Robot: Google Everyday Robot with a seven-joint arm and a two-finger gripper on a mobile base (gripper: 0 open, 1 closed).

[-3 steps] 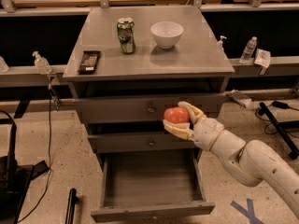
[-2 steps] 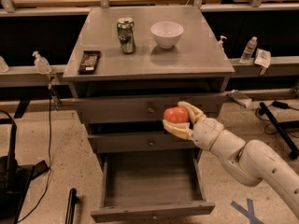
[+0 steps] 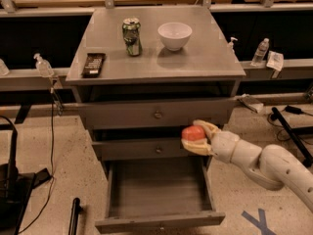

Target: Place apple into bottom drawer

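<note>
Tool [image 3: 190, 135] around apple [image 3: 193, 132] above open bottom drawer [image 3: 159, 192], speckled floor [image 3: 73, 165] below

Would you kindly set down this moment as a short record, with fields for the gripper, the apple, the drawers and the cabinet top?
gripper: at the right end of the middle drawer, fingers closed around the apple
apple: held in the gripper, above the level of the bottom drawer, not yet inside it
bottom drawer: pulled open
top drawer: pushed in
cabinet top: green can, white bowl, dark snack bar
</note>
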